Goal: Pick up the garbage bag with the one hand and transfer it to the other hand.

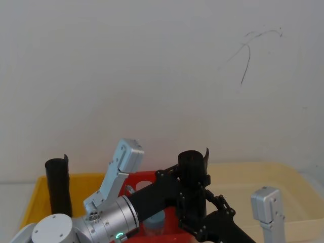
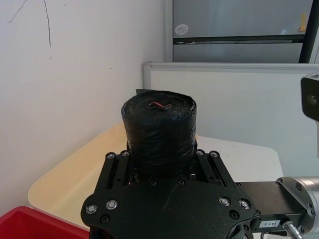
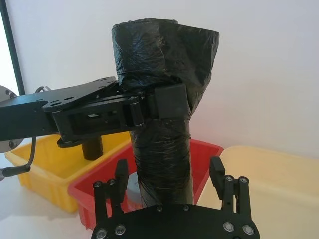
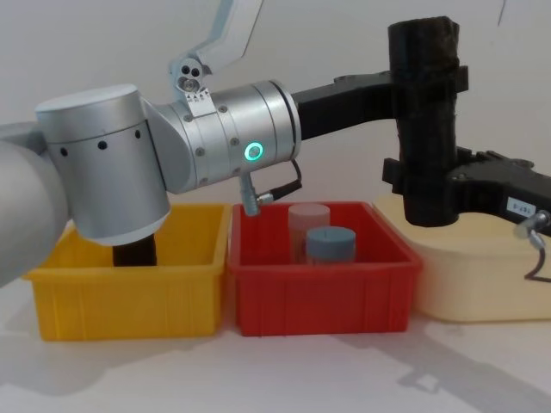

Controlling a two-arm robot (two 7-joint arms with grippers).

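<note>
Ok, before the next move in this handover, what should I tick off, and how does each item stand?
1. The left gripper is shut on the garbage bag near its top: ok.
2. The garbage bag stands upright: ok.
3. The right gripper sits astride the bag's lower part: ok.
4. The right jaws are shut on the bag: not ok, a gap shows on each side.
5. The two grippers are apart from each other along the bag: ok.

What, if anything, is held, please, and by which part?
The left claw grips the garbage bag near its top; the open right claw flanks its lower part.
</note>
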